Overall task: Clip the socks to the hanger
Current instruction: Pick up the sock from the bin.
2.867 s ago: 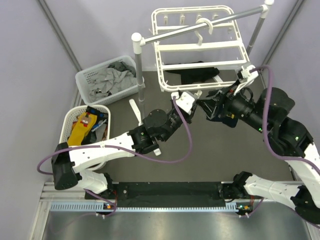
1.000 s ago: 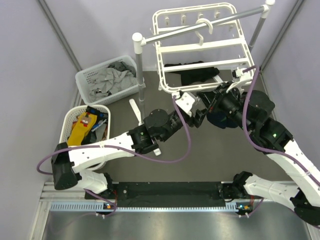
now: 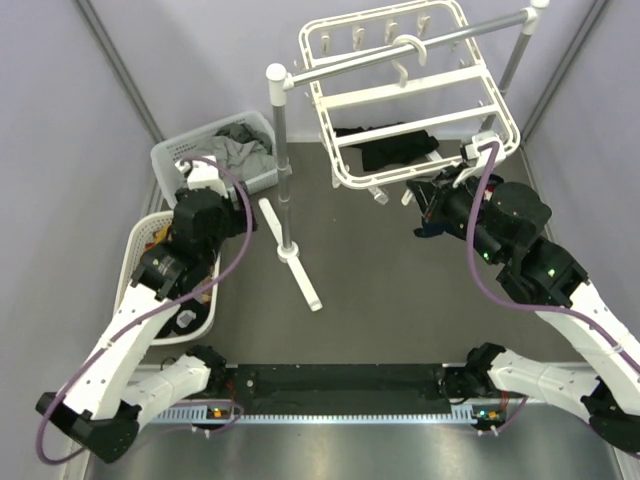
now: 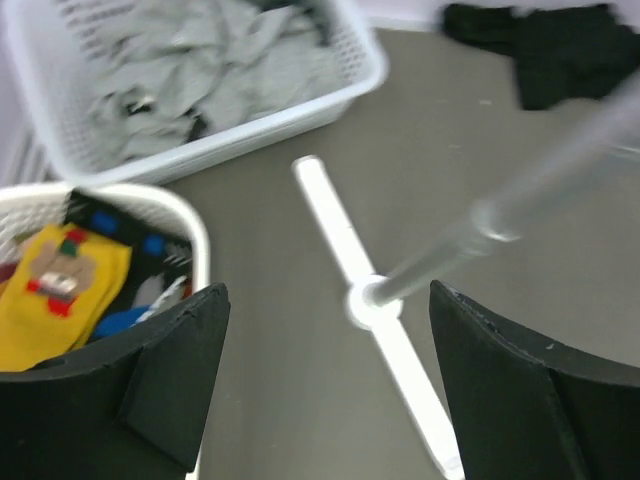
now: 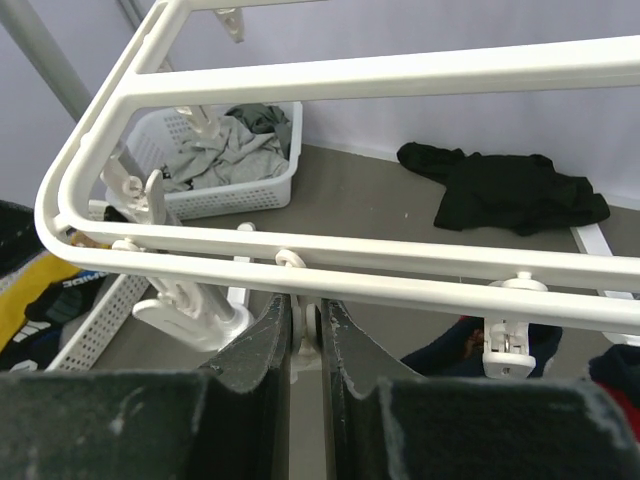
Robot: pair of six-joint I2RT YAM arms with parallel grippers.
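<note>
The hanger (image 3: 400, 92), a white frame with cross bars and dangling clips, hangs from the grey pole at the back right. My right gripper (image 5: 305, 312) is shut on one small white clip under the hanger's near bar (image 5: 420, 272); from above it shows at the frame's front edge (image 3: 428, 192). A dark navy sock (image 5: 455, 350) lies on the table below the neighbouring clip (image 5: 505, 338). More socks, one of them yellow (image 4: 60, 285), lie in the white basket (image 4: 192, 222) at the left. My left gripper (image 4: 325, 300) hangs open and empty next to that basket, largely hidden under its arm from above (image 3: 205, 220).
A basket of grey cloths (image 3: 215, 150) stands at the back left. The grey pole rack (image 3: 280, 150) rests on a white foot (image 4: 375, 300) mid-table. A black garment (image 3: 395, 145) lies on the table under the hanger. Purple walls close in on both sides.
My left arm has swung away from the hanger's front edge to the left, beside the sock basket, and its jaws have opened wider. The right gripper stays shut at the hanger.
</note>
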